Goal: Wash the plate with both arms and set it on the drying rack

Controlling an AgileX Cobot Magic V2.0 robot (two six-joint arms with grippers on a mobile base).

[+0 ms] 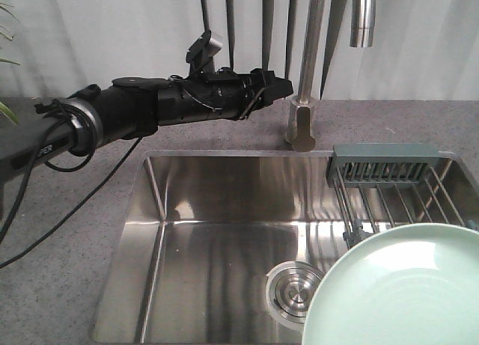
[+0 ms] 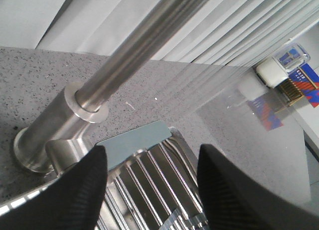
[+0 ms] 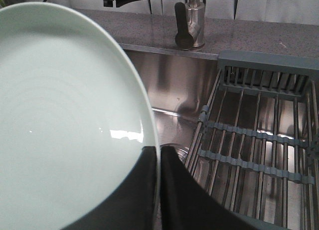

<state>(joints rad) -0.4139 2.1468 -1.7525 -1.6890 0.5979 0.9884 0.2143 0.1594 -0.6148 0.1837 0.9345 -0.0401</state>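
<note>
On your far left, the left arm (image 1: 150, 105) reaches across the grey speckled countertop (image 1: 75, 233) toward the middle, with loose black cables hanging from it. Its left gripper (image 1: 273, 85) sits just beside the steel faucet (image 1: 303, 120), above the back edge of the sink (image 1: 224, 188). From the left wrist camera you see the two black fingers (image 2: 75, 195) spread wide with nothing between them. The faucet's base stands up and to the left of them, and the bars of the rack show through the gap.

Moving right, the round drain (image 1: 293, 290) lies in the sink floor, and its right edge is covered in the front view by the plate (image 1: 404, 292). The pale mint-green plate is up over the sink's front right corner, not in the rack. The right wrist camera shows you the right gripper (image 3: 158, 155) pinching the plate's rim between its two black fingers, with the plate's face filling the left of that view.

Farthest right, the drying rack (image 1: 389, 169) spans the sink's right side, and its wire bars carry nothing.
</note>
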